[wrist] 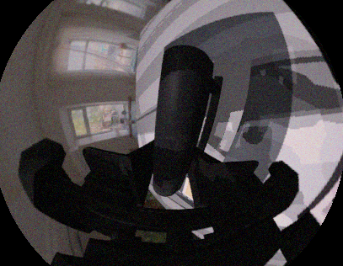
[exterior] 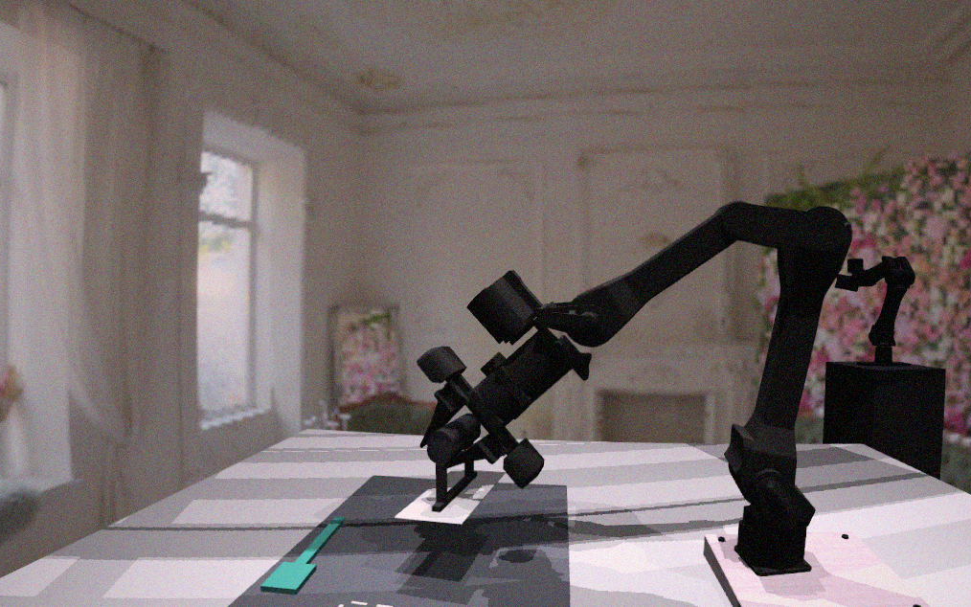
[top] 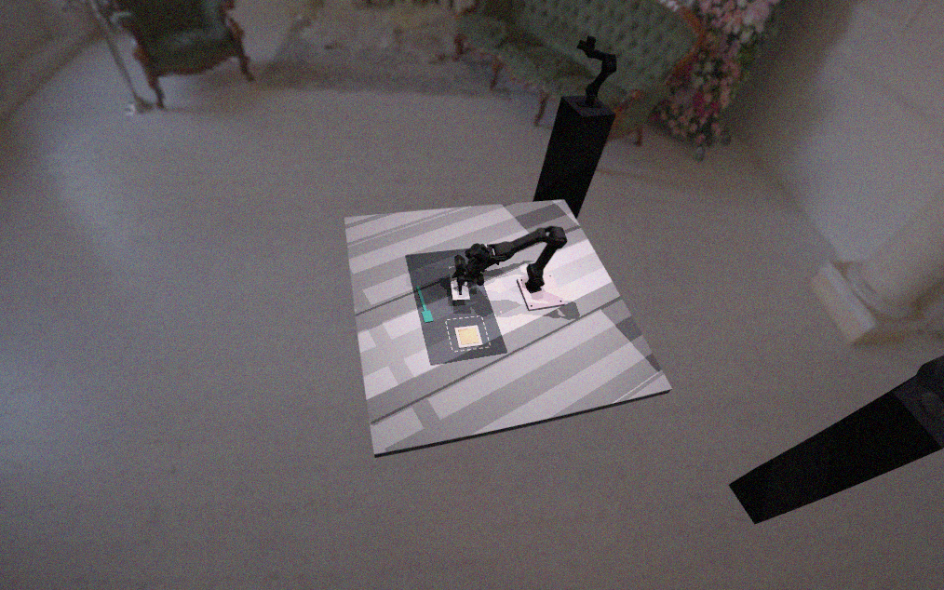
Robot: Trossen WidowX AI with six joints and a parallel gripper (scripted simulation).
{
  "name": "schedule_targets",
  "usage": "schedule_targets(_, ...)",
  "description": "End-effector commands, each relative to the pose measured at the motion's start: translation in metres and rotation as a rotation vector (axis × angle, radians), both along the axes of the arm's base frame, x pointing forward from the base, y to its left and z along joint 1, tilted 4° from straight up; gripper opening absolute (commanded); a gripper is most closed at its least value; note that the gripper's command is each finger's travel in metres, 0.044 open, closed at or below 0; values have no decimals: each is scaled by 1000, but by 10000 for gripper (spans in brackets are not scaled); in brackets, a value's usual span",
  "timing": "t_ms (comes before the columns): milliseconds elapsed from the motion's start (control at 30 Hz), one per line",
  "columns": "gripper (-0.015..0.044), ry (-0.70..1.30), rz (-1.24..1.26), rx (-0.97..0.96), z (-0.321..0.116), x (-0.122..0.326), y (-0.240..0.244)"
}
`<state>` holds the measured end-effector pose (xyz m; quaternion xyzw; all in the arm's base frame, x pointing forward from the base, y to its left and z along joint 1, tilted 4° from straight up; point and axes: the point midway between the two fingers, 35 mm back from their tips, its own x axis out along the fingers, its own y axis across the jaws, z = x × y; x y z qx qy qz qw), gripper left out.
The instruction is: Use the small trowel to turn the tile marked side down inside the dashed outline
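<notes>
My gripper [top: 460, 279] [exterior: 458, 446] is shut on the dark round handle [exterior: 450, 438] [wrist: 179, 113] of the small trowel. It leans down over the back part of the dark mat [top: 435, 345] [exterior: 538, 528]. A dark shank goes from the handle down to the trowel's flat white blade [top: 462, 293] [exterior: 431, 514], which is held a little above the mat. The tile [top: 469, 335], tan with a pale rim, lies flat inside the dashed outline [top: 448, 334], in front of the blade and apart from it. I cannot tell which side of the tile faces up.
A teal flat tool [top: 424, 304] [exterior: 301, 564] lies on the mat's left edge. The arm's base stands on a pale plate [top: 547, 300] [exterior: 844, 569] to the right of the mat. A black pedestal [top: 573, 150] [exterior: 882, 411] stands behind the table, and a black beam [top: 857, 447] hangs at the right.
</notes>
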<state>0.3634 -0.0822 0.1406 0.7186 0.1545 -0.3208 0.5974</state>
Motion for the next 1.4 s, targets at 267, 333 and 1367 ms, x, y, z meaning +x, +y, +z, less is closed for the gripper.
schedule_targets(267, 0, 11, -424, 6, -25, -8, -96)
schedule_targets(333, 0, 12, -491, 6, -30, -12, -110)
schedule_targets(1367, 0, 13, -741, 3, -65, -32, -163)
